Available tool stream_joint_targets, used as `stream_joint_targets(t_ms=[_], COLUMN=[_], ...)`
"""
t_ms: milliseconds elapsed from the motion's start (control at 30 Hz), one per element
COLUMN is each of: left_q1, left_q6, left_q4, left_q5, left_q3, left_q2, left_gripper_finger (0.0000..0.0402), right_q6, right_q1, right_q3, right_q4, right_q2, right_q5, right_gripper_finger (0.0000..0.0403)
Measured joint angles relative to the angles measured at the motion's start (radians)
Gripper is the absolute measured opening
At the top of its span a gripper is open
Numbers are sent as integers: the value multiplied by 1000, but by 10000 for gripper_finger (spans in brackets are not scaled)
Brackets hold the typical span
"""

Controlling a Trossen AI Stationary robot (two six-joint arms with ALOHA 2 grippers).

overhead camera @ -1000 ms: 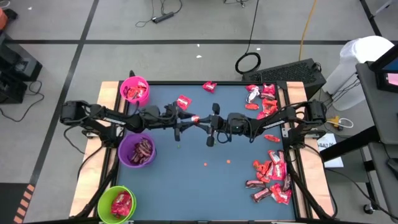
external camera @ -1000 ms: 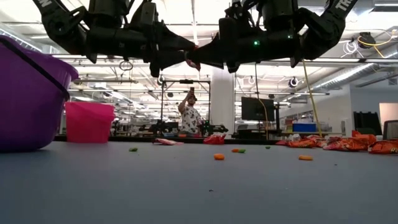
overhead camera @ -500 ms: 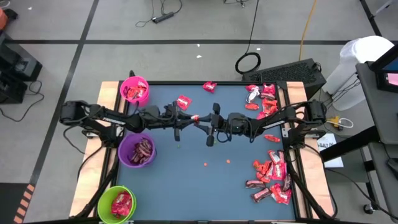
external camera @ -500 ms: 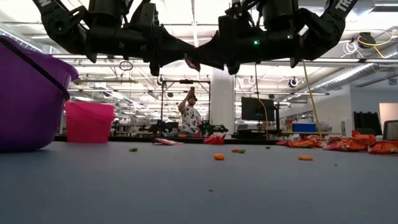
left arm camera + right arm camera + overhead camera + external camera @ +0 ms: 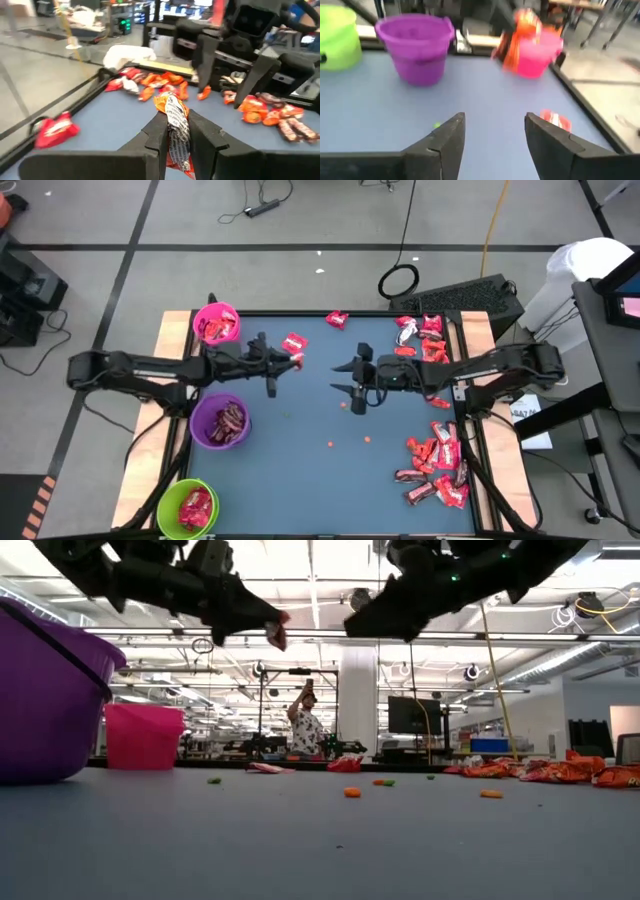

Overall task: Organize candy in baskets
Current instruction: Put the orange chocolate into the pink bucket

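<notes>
My left gripper (image 5: 289, 362) hangs above the table's middle left, shut on one orange-red candy (image 5: 173, 116) with white marks. My right gripper (image 5: 339, 377) faces it from the right, open with nothing between its fingers (image 5: 494, 135). The pink basket (image 5: 216, 325), the purple basket (image 5: 222, 422) and the lime green basket (image 5: 188, 508) stand along the left edge, each with candy inside. More candy lies in heaps at the right edge (image 5: 436, 465) and the far right corner (image 5: 420, 345). My left gripper pinches the candy's near part (image 5: 176, 142) between its two fingers. The fingers lie almost level and point toward the table's right edge. The wrapper's far end (image 5: 167, 102) sticks out past the fingertips. The candy is lifted clear of the table (image 5: 276, 636).
Two loose candies lie at the far side (image 5: 294, 342) (image 5: 336, 319). Tiny orange specks dot the middle (image 5: 330, 444) (image 5: 367, 440). The dark mat between the baskets and the right-hand heaps is mostly bare (image 5: 300, 470). A person stands far off in the room (image 5: 304, 725).
The two grippers met over the table's middle with the candy between them. They have since drawn apart, the left toward the left edge, the right toward the right edge. The candy went with the left gripper; the right one has let go.
</notes>
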Motion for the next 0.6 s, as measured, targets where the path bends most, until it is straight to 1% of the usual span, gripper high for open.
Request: stream_joint_targets(t_ms=[100, 200, 300, 467, 600], left_q1=[20, 36, 68, 142, 231], left_q6=[28, 56, 59, 51, 51], left_q4=[-141, -282, -479, -800, -942], left_q5=[-52, -157, -268, -416, -506], left_q3=[17, 38, 90, 171, 195], left_q2=[-100, -185, -244, -283, -284], left_gripper_finger=[65, 65, 65, 66, 66], right_q6=[19, 24, 27, 29, 24], right_q1=[-2, -3, -3, -3, -3], right_q3=[0, 0, 0, 0, 0], right_q4=[-108, -167, -198, -231, -226], right_q2=[-26, -27, -11, 10, 25], right_q5=[3, 4, 48, 105, 106], right_gripper_finger=[192, 189, 185, 178, 173])
